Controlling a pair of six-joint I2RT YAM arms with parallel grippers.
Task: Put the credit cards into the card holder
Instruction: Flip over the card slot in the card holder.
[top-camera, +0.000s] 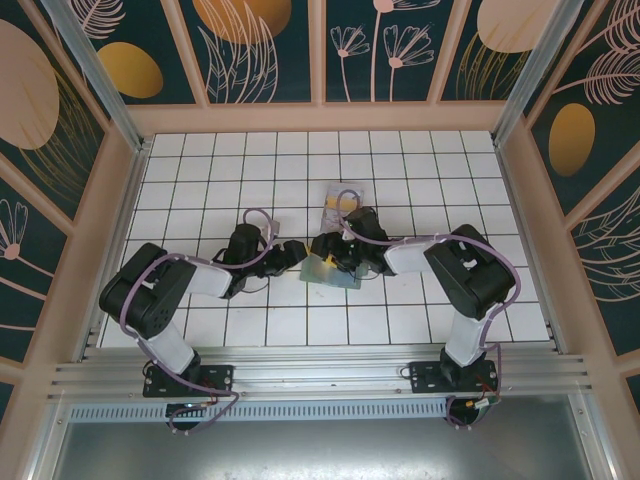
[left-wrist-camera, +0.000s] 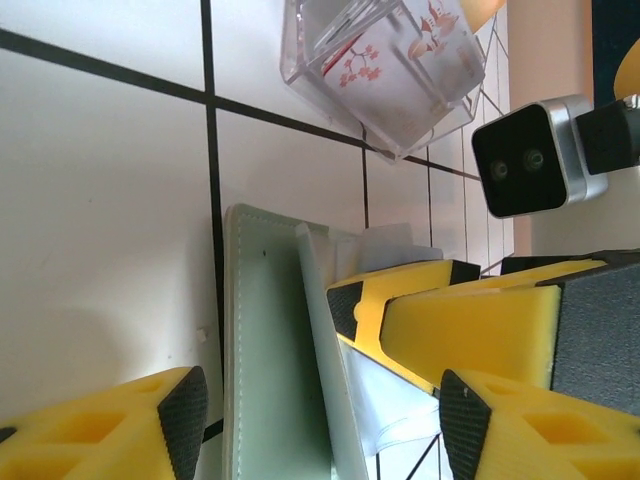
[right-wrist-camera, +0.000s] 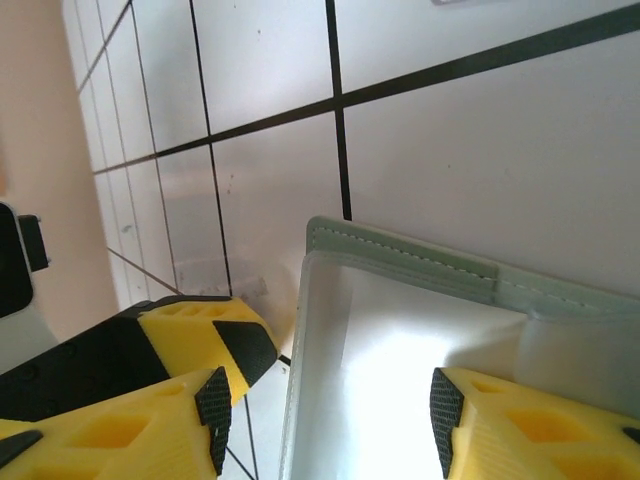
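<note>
The sage-green card holder (top-camera: 332, 270) lies on the white tiles between both arms, its flap lifted to show a pale inside (right-wrist-camera: 400, 380). My left gripper (left-wrist-camera: 325, 425) is open, and its fingers stand wide on either side of the holder's green cover (left-wrist-camera: 270, 350). My right gripper (right-wrist-camera: 330, 405) is open over the pale inside, and one of its yellow fingers (left-wrist-camera: 400, 300) rests at the flap. The credit cards (top-camera: 340, 204) sit just beyond, glossy pale with yellow, in a clear case (left-wrist-camera: 385, 60).
Wooden walls (top-camera: 320, 115) enclose the tiled floor on the far side, left and right. The right wrist's camera (left-wrist-camera: 530, 155) hangs close to the clear case. The left gripper's fingertip (right-wrist-camera: 205, 335) sits beside the holder's edge. Bare tiles (top-camera: 230, 170) lie at the far left.
</note>
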